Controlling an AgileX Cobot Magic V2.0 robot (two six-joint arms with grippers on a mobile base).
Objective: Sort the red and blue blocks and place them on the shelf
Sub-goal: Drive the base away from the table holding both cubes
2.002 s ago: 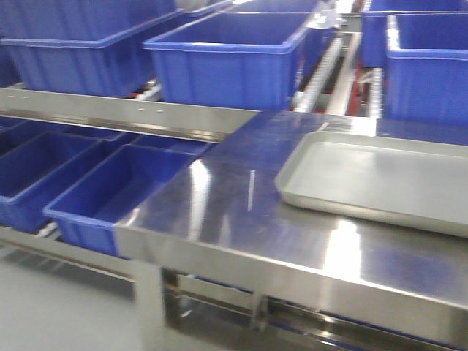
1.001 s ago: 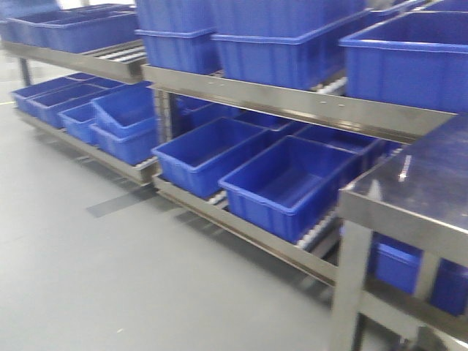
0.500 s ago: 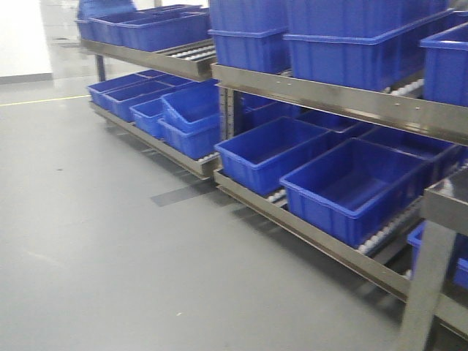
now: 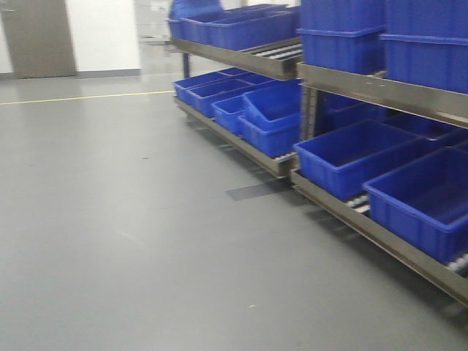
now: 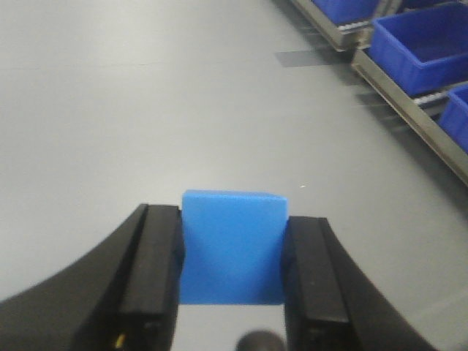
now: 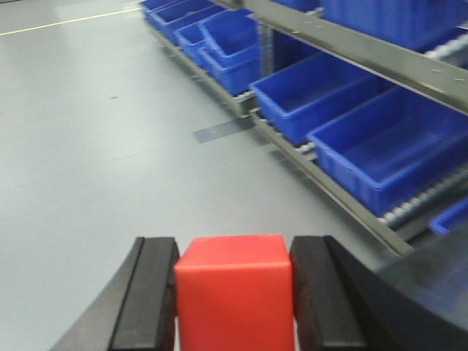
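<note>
Floor [image 4: 110,219]: smooth grey, matte w/ faint sheen, open from 6 to 11 o'clock in front view; thin yellow line [image 4: 73,97] at 10 o'clock, brown door [image 4: 36,36] at 11, dark rectangular patch [image 4: 252,191] just beside the rack foot. Shelf [image 4: 380,91]: steel frame, flat brushed rails, rollers; its edge runs diagonally from 12 to 4 o'clock, two levels visible. Bins [image 4: 344,157]: dark-blue plastic, rectangular, rimmed, lined up on both levels; one bin [image 4: 274,106] sits tilted on others. Left gripper [image 5: 232,256]: black flat pads [image 5: 153,263] clamped on the blue block [image 5: 232,248], light blue matte cube, above bare floor, shelf at 1–3 o'clock. Right gripper [image 6: 232,292]: pads [image 6: 146,292] clamped on the red block [image 6: 234,292], bright red matte cube, shelf at 12–3 o'clock.
</note>
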